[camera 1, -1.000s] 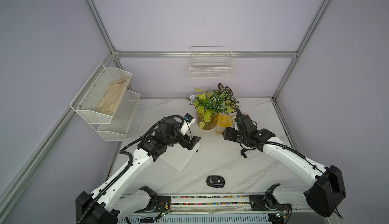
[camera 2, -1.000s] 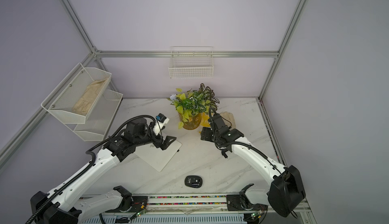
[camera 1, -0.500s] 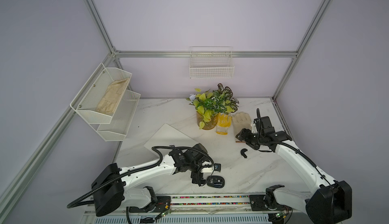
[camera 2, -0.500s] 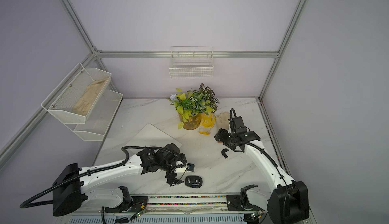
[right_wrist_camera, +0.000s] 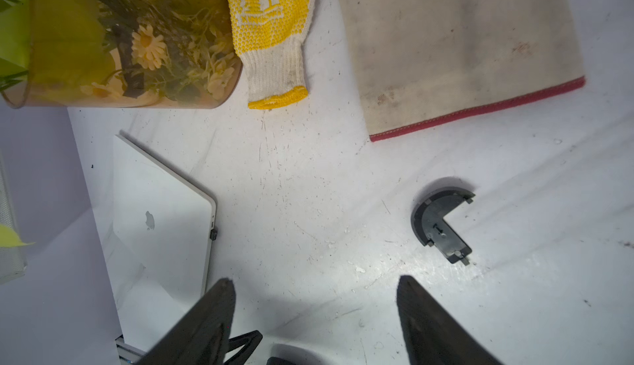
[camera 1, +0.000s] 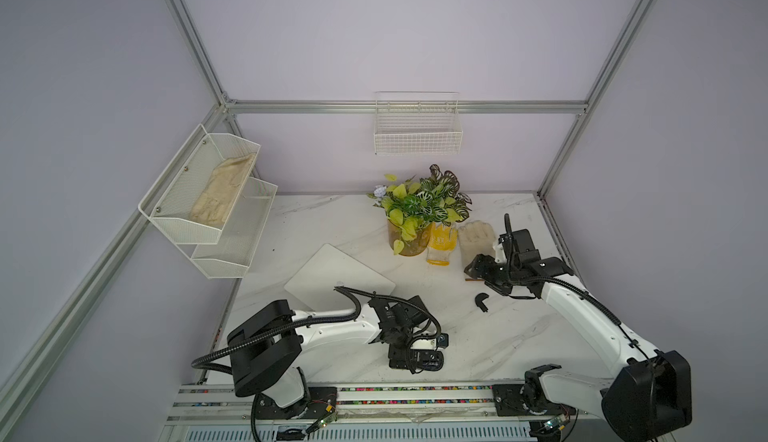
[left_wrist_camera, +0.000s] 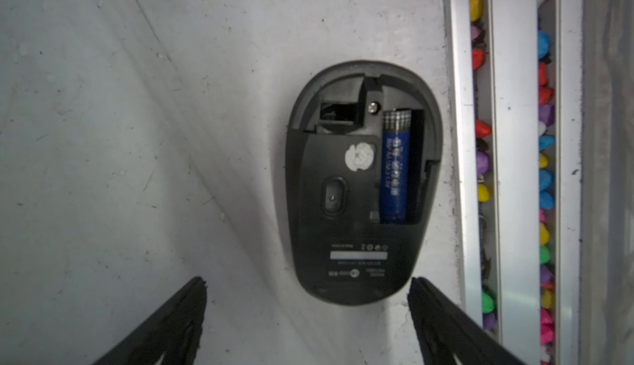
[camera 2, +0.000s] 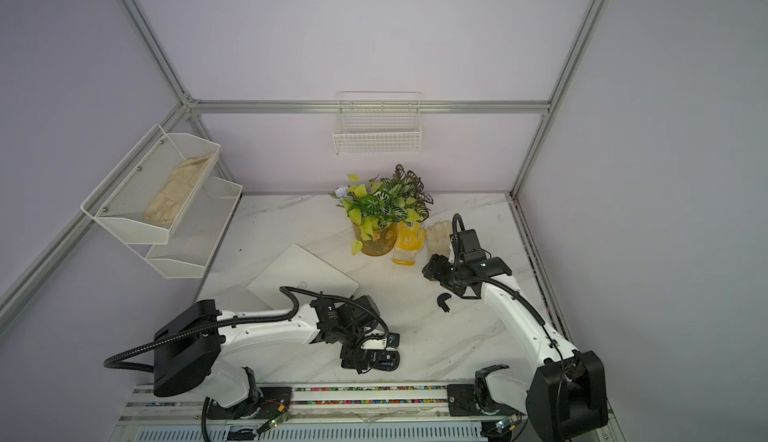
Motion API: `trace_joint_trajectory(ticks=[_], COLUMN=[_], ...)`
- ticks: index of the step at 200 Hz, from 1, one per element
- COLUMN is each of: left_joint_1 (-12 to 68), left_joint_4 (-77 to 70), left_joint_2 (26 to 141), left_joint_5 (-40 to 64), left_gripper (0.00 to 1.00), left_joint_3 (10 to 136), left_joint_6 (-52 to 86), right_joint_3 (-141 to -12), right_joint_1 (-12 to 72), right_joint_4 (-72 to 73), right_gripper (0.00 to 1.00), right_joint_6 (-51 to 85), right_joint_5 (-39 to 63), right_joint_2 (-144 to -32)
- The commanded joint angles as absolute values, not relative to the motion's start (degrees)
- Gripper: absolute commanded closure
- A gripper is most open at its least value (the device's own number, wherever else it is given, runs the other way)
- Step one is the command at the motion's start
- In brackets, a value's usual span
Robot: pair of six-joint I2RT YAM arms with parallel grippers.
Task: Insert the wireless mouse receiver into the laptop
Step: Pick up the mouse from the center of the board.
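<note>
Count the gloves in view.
3. A cream glove in the upper mesh shelf; a yellow-dotted glove beside the plant pot; a red-hemmed canvas glove next to that. The plant could hide more.

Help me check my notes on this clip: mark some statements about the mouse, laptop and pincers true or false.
1. The mouse lies belly up with its battery cover off. True.
2. Its battery bay is empty. False: a blue battery sits in it.
3. The laptop is shut. True.
4. The right pincer grips the battery cover. False: it is open and empty; the cover lies apart on the table.
5. The small dark receiver sits at the laptop's side edge. True.
</note>
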State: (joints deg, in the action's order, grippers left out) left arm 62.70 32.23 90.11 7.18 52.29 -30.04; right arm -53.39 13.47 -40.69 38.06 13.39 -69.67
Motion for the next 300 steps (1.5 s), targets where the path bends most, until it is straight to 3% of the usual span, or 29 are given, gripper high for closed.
trace_joint_trajectory(ticks=[1,38,103,194,242,300], left_joint_1=[62.7,62.8,62.7,62.8,62.7,63.2], left_joint_4=[28.6,24.7,21.6,15.0,14.2,14.9], left_joint_2=[90.9,90.4,88.7,89.8,91.4,94.1], left_joint_5=[6.9,8.3,14.0,14.2,15.1,15.0], left_gripper=[0.10,0.13,0.12,0.14,0.22,0.20], left_joint_3=[53.7,50.7,47.1,45.5,45.2,45.5], left_joint_6=[-28.4,-27.1,-29.3,-24.8,-22.1,-20.8], right_joint_3=[-53.8,-53.4,-53.3,-53.2,-53.3,-52.7], right_joint_1=[13.0,13.0,12.9,12.9,12.8,12.8], right_joint_4=[-40.0,-39.7,-39.2,-39.0,-38.9,-39.2], right_gripper=[0.22,0.22,0.22,0.22,0.22,0.22], right_joint_6=[37.2,37.2,37.4,37.7,37.6,37.7], right_joint_5=[12.3,11.9,11.8,11.5,10.9,10.8], right_joint_2=[-70.1,-70.4,-71.2,-70.7,-70.1,-69.0])
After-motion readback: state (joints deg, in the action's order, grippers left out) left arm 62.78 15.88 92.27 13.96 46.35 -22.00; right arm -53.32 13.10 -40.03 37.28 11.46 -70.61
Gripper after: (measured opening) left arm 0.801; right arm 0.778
